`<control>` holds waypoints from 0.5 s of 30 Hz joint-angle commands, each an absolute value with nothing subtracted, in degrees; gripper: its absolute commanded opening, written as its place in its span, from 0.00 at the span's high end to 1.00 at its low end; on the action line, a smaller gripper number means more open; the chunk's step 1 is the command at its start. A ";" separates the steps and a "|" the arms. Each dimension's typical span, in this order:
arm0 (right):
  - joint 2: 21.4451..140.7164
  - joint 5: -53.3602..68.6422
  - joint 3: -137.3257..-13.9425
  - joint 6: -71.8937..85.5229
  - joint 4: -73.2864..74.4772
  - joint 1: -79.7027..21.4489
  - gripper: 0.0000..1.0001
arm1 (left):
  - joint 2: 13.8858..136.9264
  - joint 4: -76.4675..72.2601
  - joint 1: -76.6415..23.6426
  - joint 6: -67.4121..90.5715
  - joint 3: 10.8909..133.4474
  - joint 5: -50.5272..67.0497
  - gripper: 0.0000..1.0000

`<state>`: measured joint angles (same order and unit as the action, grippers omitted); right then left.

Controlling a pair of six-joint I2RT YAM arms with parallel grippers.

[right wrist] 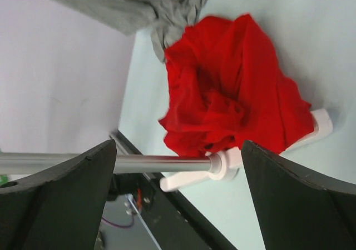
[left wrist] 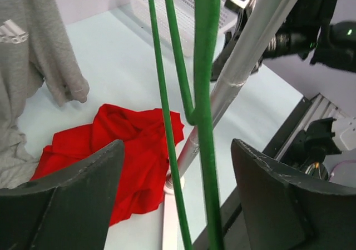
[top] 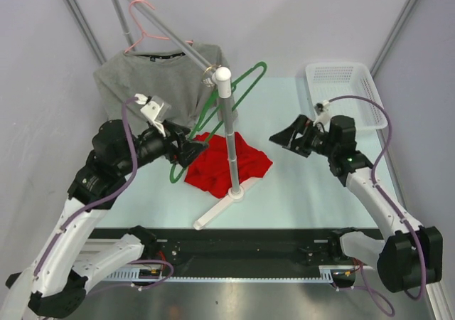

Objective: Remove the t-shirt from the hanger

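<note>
The red t-shirt (top: 231, 162) is off the hanger and lies crumpled on the bench (top: 306, 185), bunched against the far side of the rack pole (top: 229, 135) where it meets its white foot. The heap is wider across than deep. It is too rumpled to tell which way the neck or hem points. The bare green hanger (left wrist: 207, 66) hangs from the rod by the white cap, its long axis slanting from there down toward the left hand (top: 193, 149). That hand's fingers stand apart and straddle the hanger wires without clamping them. The right hand (top: 279, 139) hovers right of the pole, just beside the shirt, pointing at it with its fingers spread wide and nothing between them. Open bench runs in front of the shirt to the near edge, and also to the right under the right arm. A white basket (top: 334, 66) sits at the far right corner. At the far left, a grey t-shirt (top: 153, 78) on a pink hanger (top: 146, 28) drapes down close behind the left arm.
</note>
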<state>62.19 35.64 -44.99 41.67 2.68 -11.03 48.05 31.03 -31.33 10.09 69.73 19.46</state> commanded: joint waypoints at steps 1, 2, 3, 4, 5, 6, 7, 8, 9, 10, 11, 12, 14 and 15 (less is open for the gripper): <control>65.38 28.08 -44.56 33.68 -2.11 -18.97 0.00 | 43.69 33.73 -31.64 17.53 70.57 8.83 0.17; 67.57 25.51 -44.65 30.44 -2.37 -20.81 0.00 | 41.25 34.97 -31.64 20.71 71.10 -2.00 0.16; 68.81 23.40 -45.00 29.28 -2.37 -23.09 0.00 | 39.65 35.59 -31.64 24.14 70.76 -4.81 0.15; 70.12 20.16 -45.26 28.48 -2.55 -24.25 0.00 | 37.81 33.16 -31.64 28.09 69.88 -5.44 0.13; 72.75 19.08 -46.13 28.22 -2.72 -24.95 0.00 | 34.83 31.31 -31.64 28.99 67.70 -3.97 0.10; 73.90 18.38 -46.40 28.47 -3.25 -25.57 0.00 | 33.76 30.25 -31.64 30.13 66.98 -4.13 0.10; 75.13 17.50 -46.58 29.00 -4.64 -26.62 0.00 | 33.14 29.80 -31.64 32.23 66.80 -4.30 0.09; 77.32 16.36 -46.76 30.14 -4.48 -26.98 0.00 | 32.87 29.88 -31.64 32.78 66.80 -4.65 0.10; 78.74 14.96 -47.89 33.02 -3.70 -27.16 0.00 | 32.52 30.23 -31.64 33.04 66.88 -5.18 0.10; 79.97 12.24 -48.77 33.57 -1.52 -28.29 0.00 | 32.35 30.58 -31.64 33.05 66.97 -5.27 0.10; 82.42 10.22 -49.74 34.10 -0.28 -29.00 0.00 | 32.34 30.85 -31.64 32.96 66.89 -5.62 0.10; 83.66 8.46 -51.92 34.54 2.43 -29.61 0.00 | 32.26 31.20 -31.64 32.87 66.80 -6.15 0.10; 85.95 7.21 -52.91 34.10 4.22 -31.28 0.00 | 31.82 31.38 -31.64 32.52 65.83 -6.68 0.10; 87.87 7.38 -53.78 34.01 4.48 -31.64 0.00 | 31.38 31.38 -31.64 32.26 65.48 -7.03 0.10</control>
<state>84.20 13.76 -48.58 33.69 2.26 -29.15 30.92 31.20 -31.44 30.13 67.07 -3.90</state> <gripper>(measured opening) 0.994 0.899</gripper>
